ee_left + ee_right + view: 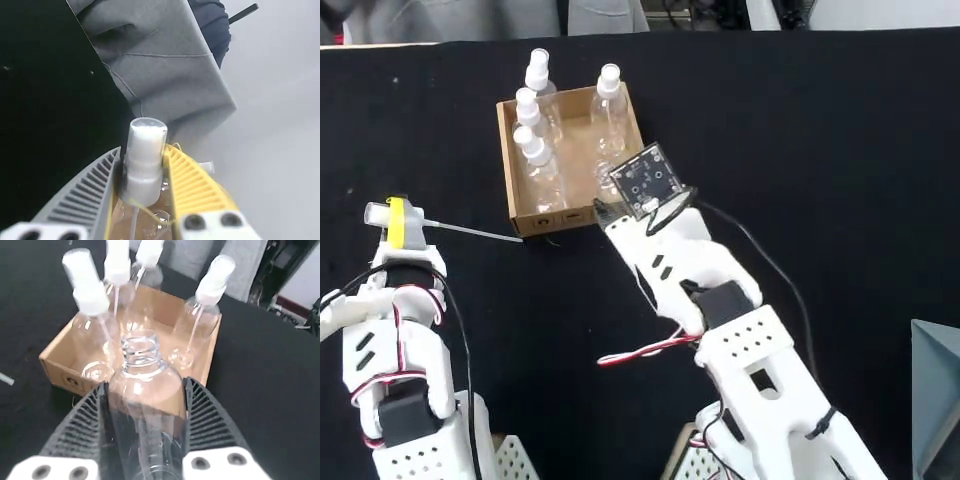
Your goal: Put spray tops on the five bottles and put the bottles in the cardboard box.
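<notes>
- The left gripper (142,172) clamps a white plastic spray top (145,145) with a thin dip tube, at 9 o'clock on the black table (820,150).
- The right gripper (145,386) grasps a clear uncapped plastic bottle (142,360) at 5 o'clock of the brown cardboard box (507,150).
- Four capped clear bottles (545,175) stand inside.

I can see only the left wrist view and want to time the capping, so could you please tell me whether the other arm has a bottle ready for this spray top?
Observer: Yes. The right claw is shut on an uncapped bottle, its threaded neck open, close to the near wall of the cardboard box.
Operator: Thank you. How many are already boxed?
Observer: Four capped bottles stand in the box, three along one side wall and one by the opposite wall.
</notes>
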### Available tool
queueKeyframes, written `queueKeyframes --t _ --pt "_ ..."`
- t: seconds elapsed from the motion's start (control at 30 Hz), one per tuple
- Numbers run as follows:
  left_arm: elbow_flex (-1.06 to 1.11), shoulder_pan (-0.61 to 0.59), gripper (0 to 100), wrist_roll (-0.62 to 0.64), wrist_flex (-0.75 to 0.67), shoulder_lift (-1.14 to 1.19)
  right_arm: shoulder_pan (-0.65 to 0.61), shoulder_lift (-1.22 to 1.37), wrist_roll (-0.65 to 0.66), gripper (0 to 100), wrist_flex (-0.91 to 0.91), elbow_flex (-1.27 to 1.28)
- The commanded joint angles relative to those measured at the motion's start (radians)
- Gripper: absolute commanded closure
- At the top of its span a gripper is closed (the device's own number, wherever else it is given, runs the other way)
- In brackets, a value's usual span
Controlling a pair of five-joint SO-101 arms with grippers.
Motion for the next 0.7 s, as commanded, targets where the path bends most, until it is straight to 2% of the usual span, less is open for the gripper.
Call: queueKeyframes --t 0.0,0.1,0.3,0.67 --pt "-0.018 -0.013 97 0.006 -0.018 -0.014 -0.025 -0.047 0.011 96.6 -0.032 -0.012" --pt "-0.018 -0.033 97 0.009 -0.021 -0.014 -0.032 -0.047 0.028 96.6 -0.032 -0.010" --pt "-0.018 -0.102 97 0.110 -0.026 -0.014 -0.114 -0.045 0.178 96.6 -0.034 0.039" --pt "-0.036 -0.105 97 0.160 -0.023 -0.015 -0.133 -0.045 0.270 96.6 -0.037 0.068"
